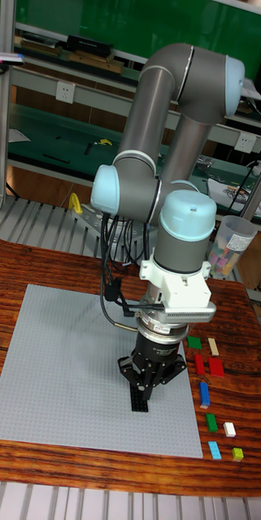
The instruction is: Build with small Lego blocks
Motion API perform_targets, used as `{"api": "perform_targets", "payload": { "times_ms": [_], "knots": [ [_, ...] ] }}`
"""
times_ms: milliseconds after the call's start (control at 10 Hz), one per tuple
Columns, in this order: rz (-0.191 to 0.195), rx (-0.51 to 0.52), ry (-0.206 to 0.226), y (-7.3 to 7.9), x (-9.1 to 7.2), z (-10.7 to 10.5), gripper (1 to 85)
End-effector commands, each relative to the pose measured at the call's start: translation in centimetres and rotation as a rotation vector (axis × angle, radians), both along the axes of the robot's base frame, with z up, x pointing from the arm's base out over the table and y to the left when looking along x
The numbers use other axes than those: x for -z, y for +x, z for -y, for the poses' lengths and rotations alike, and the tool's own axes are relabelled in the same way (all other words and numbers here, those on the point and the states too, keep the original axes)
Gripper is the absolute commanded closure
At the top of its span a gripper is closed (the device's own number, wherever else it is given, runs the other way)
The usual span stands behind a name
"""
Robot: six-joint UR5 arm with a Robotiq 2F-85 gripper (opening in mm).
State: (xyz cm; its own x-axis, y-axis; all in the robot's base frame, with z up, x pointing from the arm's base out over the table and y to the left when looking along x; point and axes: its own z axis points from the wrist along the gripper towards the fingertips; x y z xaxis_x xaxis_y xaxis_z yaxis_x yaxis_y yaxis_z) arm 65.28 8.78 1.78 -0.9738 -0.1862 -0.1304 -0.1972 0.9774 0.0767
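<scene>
Currently: gripper (147,392) pointing down over grey baseplate (65,366) on wooden table (32,260), fingers over a black Lego piece (138,400) resting on the plate. Loose bricks lie right of the plate: green brick (194,343), red brick (215,367), blue brick (204,395). Plastic cup (230,244) behind.

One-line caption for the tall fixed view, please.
UR5 gripper lowered over a black Lego piece on the grey baseplate, loose coloured bricks lying alongside.
</scene>
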Motion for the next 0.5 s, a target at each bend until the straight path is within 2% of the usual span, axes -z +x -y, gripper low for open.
{"api": "perform_targets", "payload": {
  "times_ms": [0,400],
  "knots": [
    [0.000,0.031,-0.042,0.1,0.0,1.3,84.3],
    [-0.021,-0.015,-0.094,-1.0,-0.1,4.1,84.3]
  ]
}}
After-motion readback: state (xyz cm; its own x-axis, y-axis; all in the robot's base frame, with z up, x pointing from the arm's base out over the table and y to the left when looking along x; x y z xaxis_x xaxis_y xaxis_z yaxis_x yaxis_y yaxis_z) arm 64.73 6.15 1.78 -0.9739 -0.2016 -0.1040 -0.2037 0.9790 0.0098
